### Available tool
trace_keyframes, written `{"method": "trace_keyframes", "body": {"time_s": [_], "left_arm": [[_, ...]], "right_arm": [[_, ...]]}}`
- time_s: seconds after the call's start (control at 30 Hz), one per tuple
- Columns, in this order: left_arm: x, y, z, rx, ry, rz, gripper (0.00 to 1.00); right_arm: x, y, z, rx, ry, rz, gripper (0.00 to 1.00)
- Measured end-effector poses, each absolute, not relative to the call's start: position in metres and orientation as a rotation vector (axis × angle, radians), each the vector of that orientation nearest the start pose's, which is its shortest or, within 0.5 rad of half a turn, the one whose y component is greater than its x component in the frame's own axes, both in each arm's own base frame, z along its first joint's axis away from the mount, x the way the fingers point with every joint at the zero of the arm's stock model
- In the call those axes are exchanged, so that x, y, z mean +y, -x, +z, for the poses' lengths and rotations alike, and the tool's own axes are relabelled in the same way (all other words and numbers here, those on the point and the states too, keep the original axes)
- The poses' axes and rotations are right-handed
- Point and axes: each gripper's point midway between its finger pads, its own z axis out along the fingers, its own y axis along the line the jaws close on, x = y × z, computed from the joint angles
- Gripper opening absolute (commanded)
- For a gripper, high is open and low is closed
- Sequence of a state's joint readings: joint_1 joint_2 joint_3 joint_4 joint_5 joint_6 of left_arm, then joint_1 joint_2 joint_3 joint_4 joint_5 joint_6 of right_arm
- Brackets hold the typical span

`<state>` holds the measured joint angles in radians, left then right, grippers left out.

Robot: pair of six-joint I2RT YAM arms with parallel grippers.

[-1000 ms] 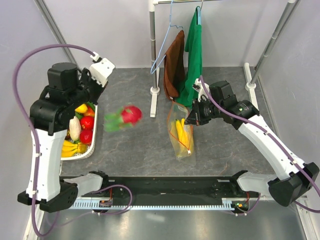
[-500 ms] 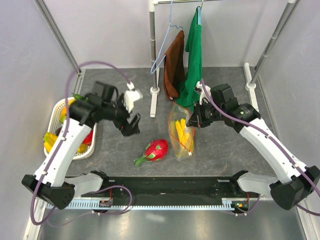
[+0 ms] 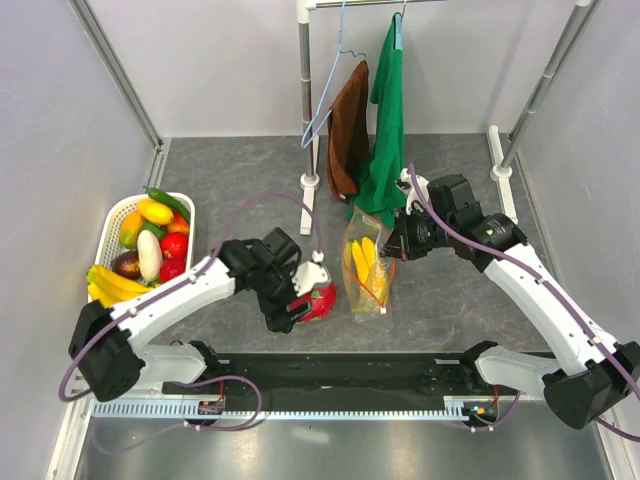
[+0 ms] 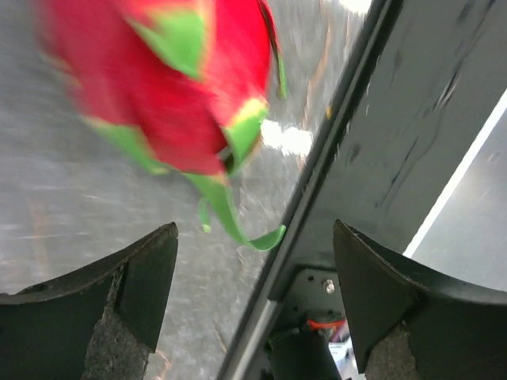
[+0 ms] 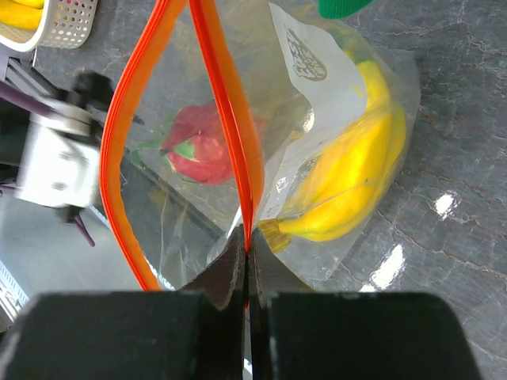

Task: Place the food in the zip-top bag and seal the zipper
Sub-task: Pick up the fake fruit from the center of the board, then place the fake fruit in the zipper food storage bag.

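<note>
Your left gripper (image 4: 255, 229): jaws spread, red-and-green plastic dragon fruit (image 3: 322, 302) just ahead of them | clear crinkly zip-top bag (image 3: 365, 270) beside it, yellow plastic bananas (image 5: 356, 174) inside | your right gripper (image 5: 247, 255): jaws pinching the bag's red-orange zipper strip (image 5: 224, 111)

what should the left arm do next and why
Probably push the open left fingers forward around the dragon fruit, then close. The fruit lies on the table just ahead of them, not yet between them, and beside the bag. The right fingers pinch the bag's orange strip, holding its mouth open, with a banana inside.
</note>
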<state>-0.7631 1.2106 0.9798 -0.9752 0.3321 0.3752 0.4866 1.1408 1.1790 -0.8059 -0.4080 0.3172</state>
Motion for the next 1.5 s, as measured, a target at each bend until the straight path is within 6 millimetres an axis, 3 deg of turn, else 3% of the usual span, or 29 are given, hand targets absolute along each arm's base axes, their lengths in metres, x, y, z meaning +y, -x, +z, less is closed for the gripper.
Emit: {"method": "trace_keyframes", "body": {"time_s": [0.13,0.27,0.37,0.4,0.43,0.57,0.63,0.73,0.9,1.0,1.17,1.23,1.3,1.5], "left_arm": [[-0.176,-0.12,0.079,2.409,-1.709,-0.447,0.75],[-0.168,-0.126,0.061,2.44,-1.719,-0.35,0.63],[-0.173,-0.137,0.053,2.432,-1.691,-0.311,0.34],[-0.175,-0.141,0.051,2.431,-1.679,-0.304,0.07],[-0.178,-0.144,0.049,2.426,-1.667,-0.301,0.02],[-0.179,-0.151,0.057,2.419,-1.64,-0.27,0.02],[-0.182,-0.153,0.076,2.394,-1.627,-0.28,0.02],[-0.187,-0.157,0.123,2.326,-1.59,-0.302,0.02],[-0.208,-0.169,0.242,2.1,-1.475,-0.402,0.02],[-0.215,-0.167,0.303,1.976,-1.422,-0.466,0.02],[-0.224,-0.167,0.362,1.883,-1.379,-0.522,0.02],[-0.234,-0.17,0.371,1.882,-1.372,-0.554,0.02],[-0.249,-0.174,0.368,1.902,-1.379,-0.605,0.02],[-0.269,-0.177,0.302,2.161,-1.453,-0.663,0.02]], "right_arm": [[0.207,-0.22,0.234,2.395,0.411,0.859,0.0],[0.207,-0.221,0.232,2.401,0.407,0.857,0.0],[0.207,-0.222,0.231,2.406,0.406,0.856,0.0],[0.207,-0.222,0.23,2.408,0.406,0.856,0.0],[0.207,-0.222,0.23,2.41,0.406,0.856,0.0],[0.207,-0.222,0.23,2.411,0.405,0.855,0.0],[0.207,-0.222,0.229,2.411,0.404,0.855,0.0],[0.207,-0.222,0.23,2.411,0.403,0.855,0.0],[0.206,-0.222,0.232,2.403,0.404,0.854,0.0],[0.205,-0.221,0.233,2.396,0.407,0.854,0.0],[0.206,-0.22,0.235,2.392,0.405,0.863,0.0],[0.207,-0.219,0.236,2.392,0.403,0.871,0.0],[0.208,-0.219,0.237,2.39,0.403,0.884,0.0],[0.209,-0.224,0.239,2.392,0.386,0.881,0.0]]}}
